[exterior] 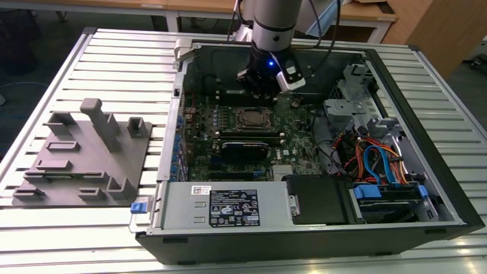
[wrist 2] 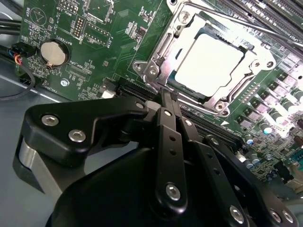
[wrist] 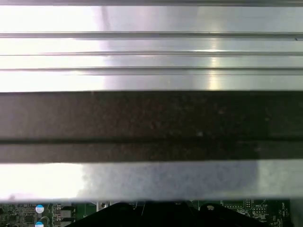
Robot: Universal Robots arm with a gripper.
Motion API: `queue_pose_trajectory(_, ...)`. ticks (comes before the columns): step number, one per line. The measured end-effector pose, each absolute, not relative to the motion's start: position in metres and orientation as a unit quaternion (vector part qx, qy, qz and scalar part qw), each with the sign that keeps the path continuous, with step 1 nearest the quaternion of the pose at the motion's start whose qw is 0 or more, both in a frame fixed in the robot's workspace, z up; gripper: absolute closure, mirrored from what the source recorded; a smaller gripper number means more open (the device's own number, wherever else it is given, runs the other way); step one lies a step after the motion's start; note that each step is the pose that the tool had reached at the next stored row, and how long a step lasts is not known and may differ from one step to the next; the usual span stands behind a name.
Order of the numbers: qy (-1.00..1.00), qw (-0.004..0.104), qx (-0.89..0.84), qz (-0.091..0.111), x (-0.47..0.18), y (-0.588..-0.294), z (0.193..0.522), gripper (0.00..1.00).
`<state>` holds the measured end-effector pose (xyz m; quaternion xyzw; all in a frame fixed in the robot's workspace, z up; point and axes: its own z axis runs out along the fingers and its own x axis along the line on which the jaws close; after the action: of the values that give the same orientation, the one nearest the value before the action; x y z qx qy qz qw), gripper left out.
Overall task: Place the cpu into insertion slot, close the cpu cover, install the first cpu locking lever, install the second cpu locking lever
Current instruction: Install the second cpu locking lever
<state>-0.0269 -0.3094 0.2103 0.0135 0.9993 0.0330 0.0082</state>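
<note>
The cpu lies flat in the insertion slot, its silver top showing through the cut-out of the cpu cover, which is down over it. A thin wire locking lever runs along the socket's far side; whether it is latched I cannot tell. My gripper hangs just beside the socket's edge with its black fingers shut together and nothing between them. In the exterior view the gripper sits inside the open computer case, just behind the cpu on the green motherboard.
Long black memory slots run beside the socket, and a coin battery sits on the board. The case wall is close to the wrist. A grey fixture block stands on the slatted table; coloured cables and a power supply crowd the case.
</note>
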Motion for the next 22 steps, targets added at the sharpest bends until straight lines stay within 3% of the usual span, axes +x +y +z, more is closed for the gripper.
queue_pose_trajectory(22,0.999,0.008,0.014,0.033,-0.0270,-0.3116,0.2150,0.90)
